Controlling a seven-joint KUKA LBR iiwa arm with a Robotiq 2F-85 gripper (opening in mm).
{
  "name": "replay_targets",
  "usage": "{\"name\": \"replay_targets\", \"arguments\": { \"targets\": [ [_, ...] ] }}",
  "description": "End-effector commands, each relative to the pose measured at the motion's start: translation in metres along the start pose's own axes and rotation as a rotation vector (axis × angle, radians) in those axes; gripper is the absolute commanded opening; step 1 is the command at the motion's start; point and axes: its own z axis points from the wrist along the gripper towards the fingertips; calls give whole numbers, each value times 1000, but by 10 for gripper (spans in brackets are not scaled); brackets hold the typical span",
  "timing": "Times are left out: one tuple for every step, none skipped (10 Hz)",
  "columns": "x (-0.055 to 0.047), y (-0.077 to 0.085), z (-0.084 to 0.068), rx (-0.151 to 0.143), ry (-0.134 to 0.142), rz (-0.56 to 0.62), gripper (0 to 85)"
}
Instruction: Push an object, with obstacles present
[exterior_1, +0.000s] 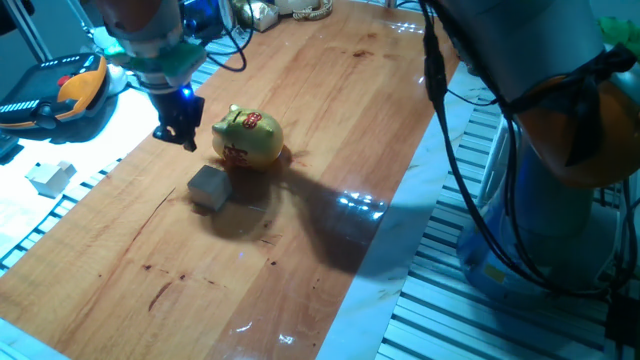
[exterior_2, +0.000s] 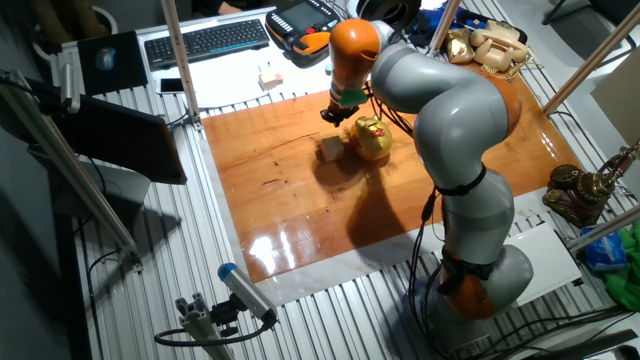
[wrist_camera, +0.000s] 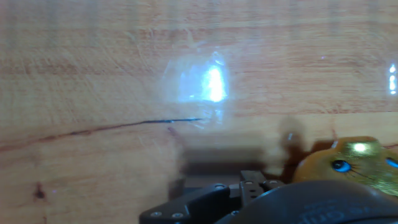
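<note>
The object, a small pale cube, lies on the wooden board just in front of the obstacle, a shiny golden piggy bank with red markings. My gripper hangs low over the board, left of the piggy bank and behind the cube, touching neither. Its black fingers look pressed together, with nothing held. From the other fixed view, the gripper is above the cube, with the piggy bank to the right. The hand view shows bare wood and the piggy bank at lower right; the cube is out of sight there.
A similar pale block lies off the board at the left on the white surface. A teach pendant and cables sit behind it. The arm's base stands at the board's right edge. A keyboard lies beyond the board.
</note>
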Motion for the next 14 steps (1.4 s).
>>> {"name": "replay_targets", "arguments": {
  "targets": [
    [2,0,-2,0,-4,2,0],
    [5,0,-3,-33,-2,19,0],
    [6,1,-3,-55,0,31,0],
    [4,0,-3,-64,-3,39,0],
    [0,-4,-2,-61,-3,34,0],
    [-3,-8,-3,-67,-3,31,0],
    [-3,-9,-2,-59,-8,34,0],
    [-3,-8,-2,-53,-10,34,0],
    [-2,-8,-3,-49,-8,29,0],
    [0,-8,-4,-43,-8,27,0],
    [1,-8,-4,-33,-7,24,0],
    [1,-7,-4,-32,-7,24,0],
    [1,-7,-4,-29,-7,23,0],
    [0,-6,-3,-27,-7,23,0]
  ]
}}
